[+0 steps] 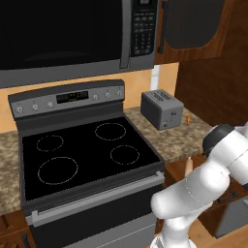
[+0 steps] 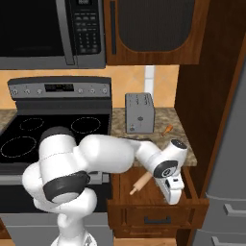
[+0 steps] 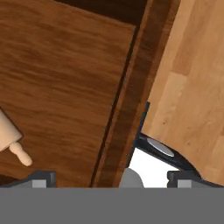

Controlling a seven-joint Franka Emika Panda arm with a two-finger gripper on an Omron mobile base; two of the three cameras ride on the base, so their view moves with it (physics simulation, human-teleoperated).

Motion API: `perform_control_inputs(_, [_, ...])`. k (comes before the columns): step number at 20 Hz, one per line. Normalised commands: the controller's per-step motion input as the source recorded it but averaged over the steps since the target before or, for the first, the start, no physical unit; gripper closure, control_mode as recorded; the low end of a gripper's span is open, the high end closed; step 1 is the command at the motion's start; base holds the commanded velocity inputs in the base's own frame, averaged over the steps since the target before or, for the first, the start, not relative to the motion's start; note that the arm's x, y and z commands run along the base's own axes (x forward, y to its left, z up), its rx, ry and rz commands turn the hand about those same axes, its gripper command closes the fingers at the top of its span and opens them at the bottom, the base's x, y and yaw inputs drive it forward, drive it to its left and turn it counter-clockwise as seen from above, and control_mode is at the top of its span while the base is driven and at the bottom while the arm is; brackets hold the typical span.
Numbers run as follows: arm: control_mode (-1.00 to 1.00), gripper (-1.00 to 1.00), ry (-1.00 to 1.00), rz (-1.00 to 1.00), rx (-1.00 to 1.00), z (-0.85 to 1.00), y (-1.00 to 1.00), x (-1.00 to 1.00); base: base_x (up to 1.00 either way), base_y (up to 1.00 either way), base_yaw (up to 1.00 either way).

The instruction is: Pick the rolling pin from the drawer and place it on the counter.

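Note:
The rolling pin (image 2: pixel 142 184) lies slanted on the floor of the open drawer (image 2: pixel 158 207) below the counter (image 2: pixel 163 137). My gripper (image 2: pixel 175 197) points down into the drawer's right front corner, to the right of the pin and apart from it. In the hand view its two tips stand wide apart, open, with nothing between them (image 3: pixel 113 179). They hang over the drawer's front wall (image 3: pixel 127 113). One knobbed end of the rolling pin (image 3: pixel 13 144) shows at the left edge. In the left base view a bit of the pin (image 1: pixel 188 166) peeks out beside my arm.
A grey toaster (image 2: pixel 139 113) and a small orange object (image 2: pixel 167 129) sit on the counter above the drawer. The black stove top (image 1: pixel 82 150) lies to the left, under the microwave (image 1: pixel 72 34). A tall wooden panel and a grey fridge (image 2: pixel 230 192) close the right side.

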Motion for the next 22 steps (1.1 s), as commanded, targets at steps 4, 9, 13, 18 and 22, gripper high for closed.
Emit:
perform_control_inputs(4, [-1.00,-1.00,0.00,0.10,0.00,-0.58,-0.06,0.36,0.00,0.00,0.00])
perform_control_inputs(9, [-1.00,-1.00,0.08,0.03,-0.06,-0.50,-0.69,0.01,0.00,0.00,0.00])
perform_control_inputs(13, [-1.00,-1.00,0.12,0.01,-0.05,-0.38,-0.91,-0.27,0.00,0.00,0.00])
perform_control_inputs(18, [-1.00,-1.00,0.10,0.00,0.00,-0.05,-1.00,-0.83,0.00,0.00,0.00])
perform_control_inputs(22, [-1.00,-1.00,0.00,0.00,0.00,0.00,-1.00,-1.00,0.00,0.00,0.00])
